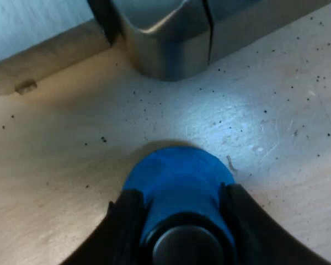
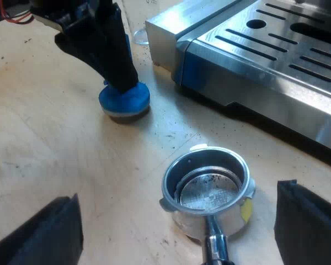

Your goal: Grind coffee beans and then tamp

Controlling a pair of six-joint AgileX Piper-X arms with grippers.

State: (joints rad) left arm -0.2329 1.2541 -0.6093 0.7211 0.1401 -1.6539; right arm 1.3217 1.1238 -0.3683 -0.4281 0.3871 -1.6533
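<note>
Two fingers of your left gripper (image 1: 182,201) pinch the blue round tamper (image 1: 179,171) at its three and nine o'clock, on the wooden table (image 1: 71,138). Your right gripper (image 2: 176,232) hangs spread wide over the round metal holder (image 2: 207,190).

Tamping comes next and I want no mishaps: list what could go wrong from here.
1. The holder looks almost bare inside, only specks of grounds; tamping now may press nothing.
2. It lies loose on the table, the right gripper open and not touching it; it could tip.
3. The blue tamper, in the left gripper, stands near the machine and might knock its corner when lifted.
</note>
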